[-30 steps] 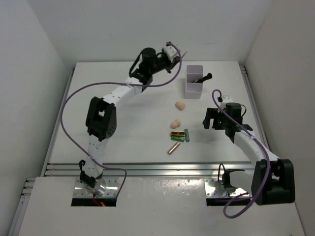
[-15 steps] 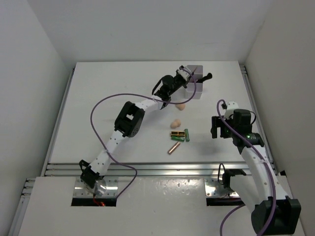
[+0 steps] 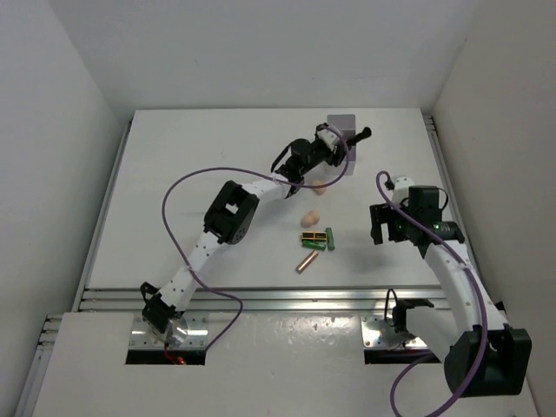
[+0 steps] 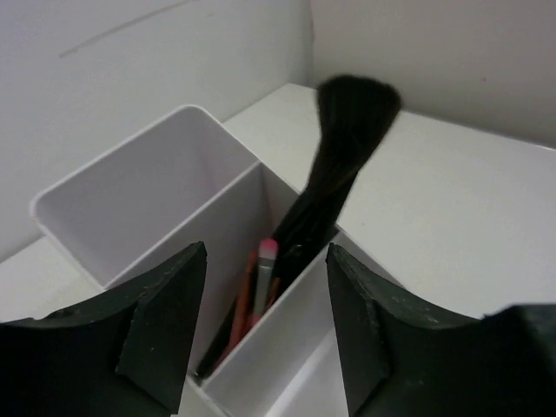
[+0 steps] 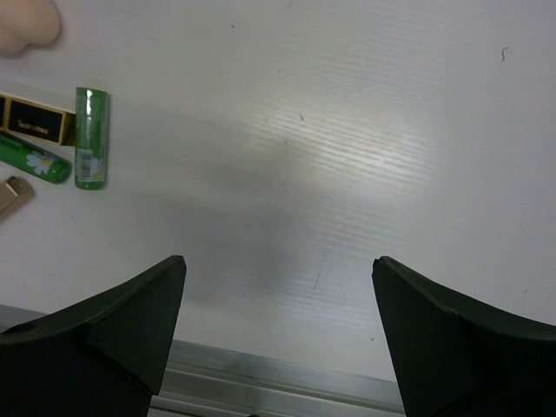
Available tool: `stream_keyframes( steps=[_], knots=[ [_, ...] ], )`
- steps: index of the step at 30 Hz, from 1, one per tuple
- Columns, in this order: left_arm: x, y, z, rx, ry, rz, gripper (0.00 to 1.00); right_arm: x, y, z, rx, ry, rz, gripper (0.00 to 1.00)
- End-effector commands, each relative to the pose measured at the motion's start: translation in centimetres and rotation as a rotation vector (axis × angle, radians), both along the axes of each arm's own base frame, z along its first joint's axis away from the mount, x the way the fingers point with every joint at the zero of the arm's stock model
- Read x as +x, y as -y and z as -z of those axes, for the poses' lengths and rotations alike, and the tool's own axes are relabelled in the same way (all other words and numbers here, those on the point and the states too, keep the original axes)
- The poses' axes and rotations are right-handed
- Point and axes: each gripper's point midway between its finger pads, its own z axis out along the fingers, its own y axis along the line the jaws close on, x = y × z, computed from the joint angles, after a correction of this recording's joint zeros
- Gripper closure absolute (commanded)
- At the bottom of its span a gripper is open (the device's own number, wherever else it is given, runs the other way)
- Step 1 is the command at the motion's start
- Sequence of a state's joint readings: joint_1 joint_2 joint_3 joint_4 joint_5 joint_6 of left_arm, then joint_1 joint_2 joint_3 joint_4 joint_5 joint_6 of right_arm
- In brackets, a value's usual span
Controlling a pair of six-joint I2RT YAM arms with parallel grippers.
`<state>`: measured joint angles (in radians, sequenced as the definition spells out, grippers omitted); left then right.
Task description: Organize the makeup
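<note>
Currently your left gripper (image 4: 265, 313) hangs over the white box (image 4: 148, 200), jaws spread apart, gripping nothing. A black brush (image 4: 347, 130) and pink pencils (image 4: 263, 269) share one compartment. Your right gripper (image 5: 278, 287), jaws parted wide and empty, hovers beside a green tube (image 5: 91, 137).

Black brush (image 4: 343, 148) tilted, green tube (image 5: 91, 136) flat

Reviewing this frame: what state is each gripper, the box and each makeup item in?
left gripper, open, empty, over the box.
right gripper, open, empty.
white box, upright; two compartments look empty.
black brush, leaning in the middle compartment, bristles up.
pencils, standing beside the brush.
sponges, loose on the table.
tubes, lying flat on the table.
</note>
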<state>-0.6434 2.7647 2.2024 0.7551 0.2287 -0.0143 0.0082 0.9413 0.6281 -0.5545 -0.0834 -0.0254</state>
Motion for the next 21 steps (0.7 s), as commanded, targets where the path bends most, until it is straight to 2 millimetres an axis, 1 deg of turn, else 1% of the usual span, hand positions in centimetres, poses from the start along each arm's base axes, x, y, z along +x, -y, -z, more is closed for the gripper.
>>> stream_keyframes(
  steps=[1,2,3,4,5,6,7,8,9,10,11,12,13,14,15,16,17,18,19,20,21],
  knots=[
    [-1.2,-0.4,-7.8,-0.047,0.069,0.05,0.34,2.4,-1.2,-2.5,0.086,0.044,0.013,0.12],
    [-1.3,-0.5,-7.7,-0.016,0.066,0.045,0.34,3.0,-1.4,-2.8,0.096,0.05,0.021,0.13],
    [-0.8,-1.3,-8.6,-0.006,0.08,0.031,0.32,3.3,-1.5,-2.9,0.099,0.052,0.024,0.15],
    [-1.1,-1.6,-11.0,-0.007,0.108,0.027,0.31,3.4,-2.1,-2.5,0.124,0.03,0.043,0.18],
    [-0.8,-2.4,-12.0,0.0,0.115,0.014,0.29,4.4,-2.5,-2.9,0.119,0.066,0.039,0.19],
    [-0.3,-3.4,-12.3,0.015,0.094,0.0,0.29,4.6,-3.2,-2.7,0.119,0.067,0.026,0.22],
    [0.2,-4.3,-13.1,0.019,0.084,-0.021,0.27,4.8,-3.5,-2.2,0.126,0.056,0.029,0.28],
    [0.0,-5.3,-15.6,0.013,0.094,-0.031,0.27,5.5,-4.6,-2.4,0.14,0.086,0.004,0.31],
    [0.1,-6.1,-15.5,0.043,0.05,-0.04,0.25,5.6,-5.5,-2.3,0.146,0.088,-0.018,0.34],
    [0.6,-7.7,-15.6,0.059,0.023,-0.069,0.25,5.8,-6.0,-1.8,0.151,0.075,-0.026,0.35],
    [0.0,-9.1,-18.5,0.05,0.032,-0.092,0.25,6.2,-6.6,-1.5,0.167,0.072,-0.022,0.35],
    [-0.2,-10.3,-18.4,0.078,-0.01,-0.103,0.25,6.5,-7.9,-1.1,0.177,0.065,-0.05,0.35],
    [-0.2,-12.1,-17.0,0.106,-0.059,-0.134,0.25,6.6,-8.5,-1.0,0.188,0.059,-0.059,0.35],
    [-0.5,-13.5,-17.3,0.126,-0.071,-0.157,0.25,6.8,-9.5,-0.7,0.198,0.05,-0.077,0.35],
    [-1.9,-15.0,-20.3,0.113,-0.053,-0.169,0.25,6.8,-9.8,0.1,0.193,0.024,-0.083,0.35],
    [-2.3,-17.0,-17.6,0.183,-0.116,-0.2,0.25,7.2,-10.7,-0.2,0.199,0.034,-0.104,0.37],
    [-2.9,-18.3,-17.5,0.208,-0.136,-0.222,0.25,7.1,-11.3,1.0,0.193,-0.002,-0.119,0.39],
    [-3.7,-19.3,-17.3,0.234,-0.157,-0.23,0.25,7.1,-11.6,1.4,0.203,-0.016,-0.11,0.41],
    [-5.1,-21.8,-16.7,0.286,-0.201,-0.263,0.25,7.5,-12.2,1.3,0.229,-0.007,-0.111,0.44],
    [-5.9,-23.1,-16.2,0.304,-0.232,-0.283,0.25,7.3,-12.8,2.4,0.249,-0.039,-0.115,0.51],
    [-6.8,-24.3,-15.8,0.327,-0.252,-0.301,0.25,7.2,-13.0,3.0,0.28,-0.051,-0.089,0.54]
  ],
)
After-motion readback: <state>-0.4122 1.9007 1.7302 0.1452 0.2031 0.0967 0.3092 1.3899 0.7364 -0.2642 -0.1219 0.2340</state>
